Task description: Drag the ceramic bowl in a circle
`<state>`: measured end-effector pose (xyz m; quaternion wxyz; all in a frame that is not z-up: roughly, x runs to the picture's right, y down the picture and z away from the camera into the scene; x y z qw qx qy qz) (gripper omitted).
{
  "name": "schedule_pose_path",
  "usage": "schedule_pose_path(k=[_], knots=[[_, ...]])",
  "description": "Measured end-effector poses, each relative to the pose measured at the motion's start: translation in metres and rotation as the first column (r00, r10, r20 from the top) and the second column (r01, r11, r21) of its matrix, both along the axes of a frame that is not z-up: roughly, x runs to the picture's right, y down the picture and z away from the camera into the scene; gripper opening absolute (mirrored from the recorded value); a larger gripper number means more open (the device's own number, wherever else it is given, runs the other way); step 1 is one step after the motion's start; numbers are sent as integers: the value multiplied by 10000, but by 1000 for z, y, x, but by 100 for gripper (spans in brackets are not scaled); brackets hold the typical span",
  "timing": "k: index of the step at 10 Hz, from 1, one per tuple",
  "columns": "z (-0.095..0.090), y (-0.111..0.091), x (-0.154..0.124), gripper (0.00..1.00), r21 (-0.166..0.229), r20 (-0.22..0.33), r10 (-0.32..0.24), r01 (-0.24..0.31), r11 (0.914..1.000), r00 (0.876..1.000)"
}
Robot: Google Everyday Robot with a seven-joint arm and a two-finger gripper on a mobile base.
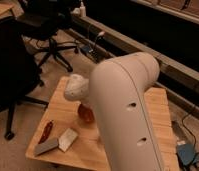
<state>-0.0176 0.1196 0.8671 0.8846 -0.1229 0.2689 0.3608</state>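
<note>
Apparently the robot is at the contact stage of the task: the arm (125, 115) has its far end down over the bowl (86, 113), and the circular drag itself looks already under way.

In the camera view, the bowl sits on the wooden table (158, 125), toward the middle, showing only as an orange-red patch just below the pale wrist. The gripper (82, 102) is at that spot, directly over or in the bowl, but the wrist housing hides it, so though it is shut, whether it is clamped on the rim cannot be told.

The arm's big white upper link fills the foreground, rising from the lower edge, bending at a rounded elbow near the top, then reaching left and down to the wrist.

Near the table's left front corner lie a red-handled tool (46, 131) and a pale flat block (68, 139), both well apart from the bowl.

The next move likely calls for steady downward contact and a smooth curved sweep that stays within the table edges and away from those two items.
</note>
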Motion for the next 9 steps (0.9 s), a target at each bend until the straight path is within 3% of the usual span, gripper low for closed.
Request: schedule_pose_path(k=[2, 4, 7, 9], knots=[[-8, 17, -36, 0, -146, 703, -277, 288, 9995, 9971], [-7, 19, -87, 0, -114, 1565, -354, 377, 9992, 9870], [6, 2, -142, 0, 239, 2299, -423, 378, 9990, 9723], [22, -24, -170, 0, 625, 2484, -341, 191, 9979, 9681]])
